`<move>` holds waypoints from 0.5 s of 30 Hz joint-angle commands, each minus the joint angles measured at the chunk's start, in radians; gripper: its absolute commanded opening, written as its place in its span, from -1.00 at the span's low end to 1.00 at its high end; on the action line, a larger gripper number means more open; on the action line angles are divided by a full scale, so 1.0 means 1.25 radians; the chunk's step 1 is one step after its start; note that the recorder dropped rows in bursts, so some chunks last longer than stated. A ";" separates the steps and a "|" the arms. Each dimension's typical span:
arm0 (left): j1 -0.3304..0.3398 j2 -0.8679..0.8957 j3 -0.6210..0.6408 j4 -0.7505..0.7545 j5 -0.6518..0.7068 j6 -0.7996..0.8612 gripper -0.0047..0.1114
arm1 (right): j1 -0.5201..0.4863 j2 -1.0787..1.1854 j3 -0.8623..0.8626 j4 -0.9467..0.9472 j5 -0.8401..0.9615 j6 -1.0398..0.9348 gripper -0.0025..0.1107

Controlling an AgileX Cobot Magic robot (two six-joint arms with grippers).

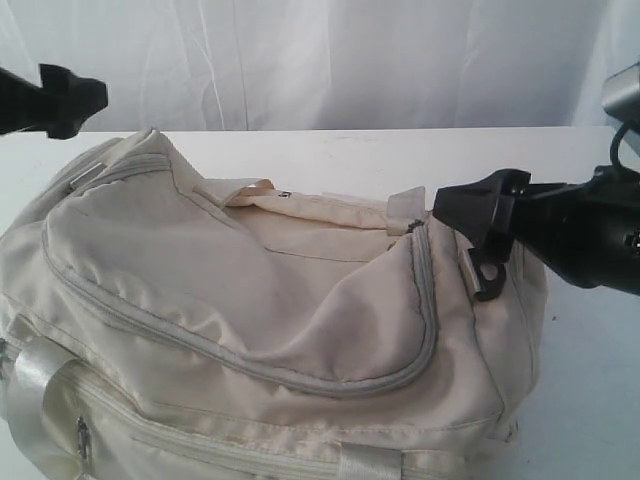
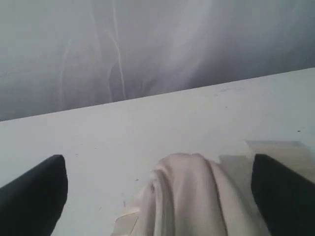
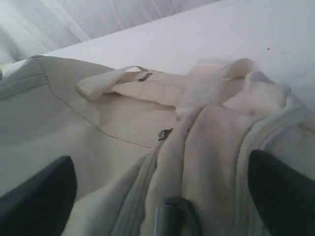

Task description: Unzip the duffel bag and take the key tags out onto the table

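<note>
bag (image 1: pixel 270 330) sits on the desk (image 1: pixel 590 400), seemingly zipped, tags unseen. both jaws hang released: pin the right end, pinch the small pull (image 3: pixel 165 133) squarely, drag slowly.

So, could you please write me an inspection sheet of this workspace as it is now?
Surface: white table, bare behind the bag.
Job's things: cream duffel bag lies on the table; its curved zipper looks shut. Key tags: nothing seen.
Clutter: nothing seen.
Grippers: left end effector is open and raised near the bag's end, on the left of the exterior view. Right end effector is open at the bag's other end, close to a dark D-ring, holding nothing.
Cables: a thin dark cable by the right arm.
Surroundings: a white curtain behind the table.
</note>
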 commanded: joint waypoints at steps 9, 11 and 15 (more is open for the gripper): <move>-0.005 0.236 -0.166 0.093 -0.217 -0.076 0.89 | -0.001 -0.002 0.037 0.032 0.042 0.005 0.58; -0.005 0.245 -0.164 0.133 -0.249 -0.072 0.89 | -0.001 -0.002 0.037 0.032 0.054 0.005 0.58; -0.005 0.247 -0.159 0.165 -0.258 -0.059 0.89 | -0.001 -0.002 0.037 0.029 0.054 0.005 0.58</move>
